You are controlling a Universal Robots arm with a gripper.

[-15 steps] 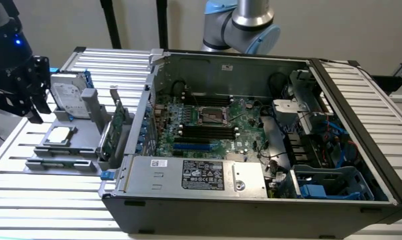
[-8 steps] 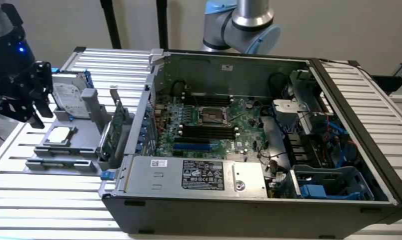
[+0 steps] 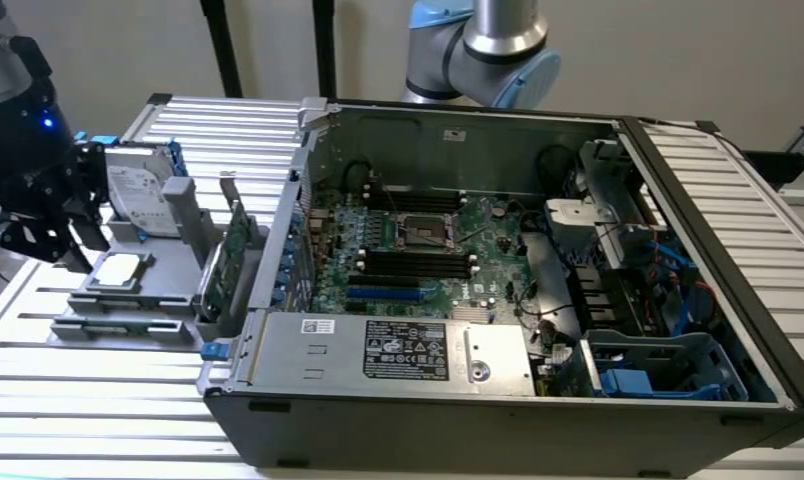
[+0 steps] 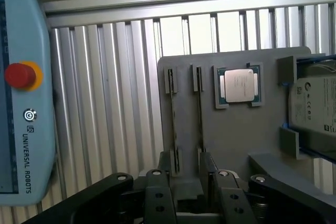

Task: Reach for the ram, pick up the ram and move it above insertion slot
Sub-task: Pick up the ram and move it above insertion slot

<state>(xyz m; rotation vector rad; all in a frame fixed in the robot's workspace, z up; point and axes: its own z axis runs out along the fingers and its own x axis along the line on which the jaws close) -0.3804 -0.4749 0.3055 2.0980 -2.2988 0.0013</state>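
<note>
Exterior view first: the open computer case (image 3: 509, 400) sits mid-table on the slatted table (image 3: 95, 420). Its motherboard (image 3: 489, 235) is exposed, with the black memory slots (image 3: 416, 262) lying in a row across it. A pale blue arm joint (image 3: 502, 45) rises behind the case. Over at the exterior view's left is the grey tray (image 3: 122, 330), well apart from those slots. It carries a hard drive (image 3: 142, 195) with blue rails, a processor chip (image 3: 119, 270) and a green expansion card (image 3: 238, 245) standing upright against the case side. The black gripper (image 3: 62, 245) hangs over the tray's outer edge, beside the hard drive.

Now the wrist view, looking along the tray (image 4: 231, 135). The ram (image 4: 174, 124) stands on edge in a narrow holder slot and shows as a thin dark strip. A second strip like it (image 4: 199, 121) runs parallel just beside it. The gripper (image 4: 185, 165) is well above those two slots. Its fingers (image 4: 164, 163) are apart and nothing is clamped between them. The processor chip (image 4: 240, 85) lies beyond the strips and the hard drive (image 4: 315, 108) is at the tray's far side. A teach pendant (image 4: 26, 129) with a red button (image 4: 20, 75) rests on the table next to the tray.
</note>
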